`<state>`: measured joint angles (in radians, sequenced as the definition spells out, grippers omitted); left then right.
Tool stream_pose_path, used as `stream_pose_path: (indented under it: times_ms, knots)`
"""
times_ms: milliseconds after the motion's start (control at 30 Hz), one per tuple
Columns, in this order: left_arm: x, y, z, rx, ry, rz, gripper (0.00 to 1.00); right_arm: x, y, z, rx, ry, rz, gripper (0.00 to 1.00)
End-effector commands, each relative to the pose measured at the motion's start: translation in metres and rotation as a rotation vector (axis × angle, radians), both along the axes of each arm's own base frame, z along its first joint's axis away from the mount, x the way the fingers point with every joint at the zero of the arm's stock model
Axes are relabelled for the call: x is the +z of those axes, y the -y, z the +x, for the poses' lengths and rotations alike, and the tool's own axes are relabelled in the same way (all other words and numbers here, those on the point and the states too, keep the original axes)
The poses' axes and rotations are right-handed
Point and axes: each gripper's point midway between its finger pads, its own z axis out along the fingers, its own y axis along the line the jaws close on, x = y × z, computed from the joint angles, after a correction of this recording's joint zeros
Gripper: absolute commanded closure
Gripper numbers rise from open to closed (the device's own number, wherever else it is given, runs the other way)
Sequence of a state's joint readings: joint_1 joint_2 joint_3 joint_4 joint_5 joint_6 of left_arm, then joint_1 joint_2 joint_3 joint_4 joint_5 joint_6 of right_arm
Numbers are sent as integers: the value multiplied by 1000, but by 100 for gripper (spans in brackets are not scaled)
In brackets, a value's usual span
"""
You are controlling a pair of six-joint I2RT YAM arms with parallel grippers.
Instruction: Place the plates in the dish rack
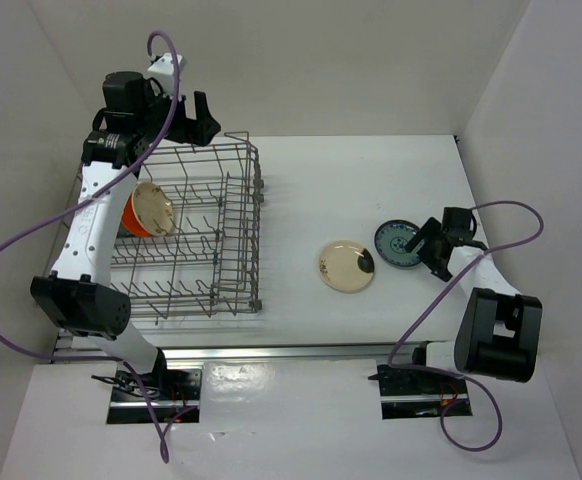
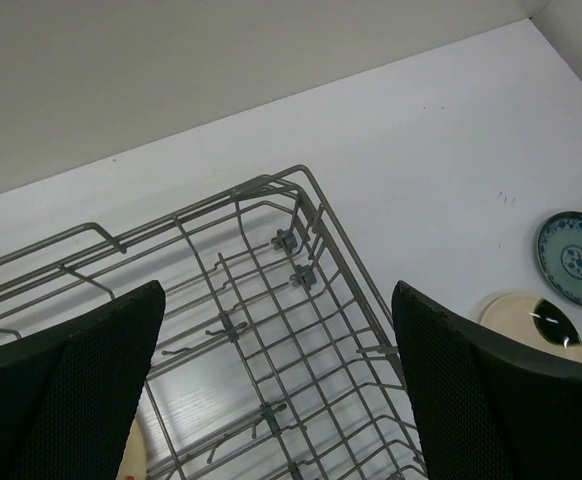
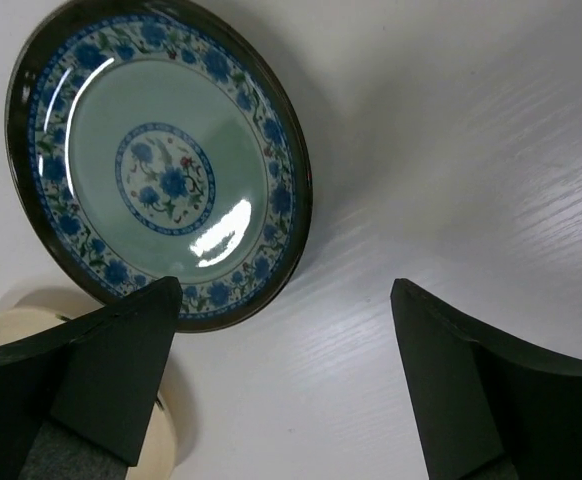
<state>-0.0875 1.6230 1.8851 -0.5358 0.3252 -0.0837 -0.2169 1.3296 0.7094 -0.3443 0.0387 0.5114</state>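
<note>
Blue-and-white plate (image 3: 161, 160) lies on the surface (image 3: 451, 150) just beside the open right jaws, not between them; left jaws, open, hang above the dish rack (image 1: 241, 240).

The table (image 1: 371, 180) is a flat white surface with a faint linear grain. Three items rest directly on it. The dish rack (image 1: 243, 235), a grey wire basket, occupies the left portion, standing level on its base. A beige plate (image 1: 345, 268) lies flat near the centre, well apart from the rack, with a dark patch at its right edge. A blue-and-white plate (image 1: 397, 243) lies flat just beside it, to its right; whether they touch cannot be determined.
</note>
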Motion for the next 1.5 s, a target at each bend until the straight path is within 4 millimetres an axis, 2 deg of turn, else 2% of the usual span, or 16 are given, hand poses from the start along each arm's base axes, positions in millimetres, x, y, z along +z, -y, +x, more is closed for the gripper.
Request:
stream_pose_path:
  times_ms: [0, 167, 233, 500, 600, 733, 767, 833, 967, 1067, 1133, 1167, 1367, 1400, 1433, 1467]
  knots:
    - [26, 5, -2, -40, 94, -8, 0, 16, -3, 14, -11, 104, 26, 8]
    - [32, 14, -4, -93, 113, -25, 0, 9, -5, 16, -20, 113, 45, 17]
    - [32, 15, -5, -106, 117, -20, 0, -4, -6, 16, -31, 85, 59, 21]
    - [31, 8, -6, -75, 119, 11, 0, -33, -8, 18, -43, 30, 91, 22]
    - [31, 12, -8, -98, 119, 4, 0, -41, -9, 19, -38, 24, 100, 29]
    - [32, 13, -9, -107, 119, 1, 0, -45, -11, 21, -40, 24, 114, 49]
    - [32, 13, -9, -107, 119, 1, 0, -49, -11, 20, -41, 12, 117, 60]
    - [38, 15, -12, -117, 134, -11, 0, -48, -10, 24, -40, 22, 115, 71]
    - [49, 38, -26, -245, 161, -96, 0, -49, -12, 33, -27, 25, 133, 96]
    - [58, 70, -42, -400, 160, -207, 0, -36, -9, 49, -25, 60, 126, 100]
    - [58, 89, -52, -485, 153, -257, 0, -17, -5, 63, -15, 96, 113, 100]
    - [51, 108, -58, -567, 127, -286, 0, -5, -5, 70, -7, 130, 113, 100]
    - [28, 166, -51, -680, -10, -390, 10, 119, -8, 116, 125, 434, 59, 100]
    - [20, 180, -52, -721, -44, -418, 11, 152, -15, 125, 193, 527, 48, 100]
    - [15, 187, -55, -735, -82, -436, 11, 166, -19, 127, 228, 566, 46, 100]
    - [23, 193, -55, -765, -44, -450, 11, 177, -27, 128, 266, 591, 50, 100]
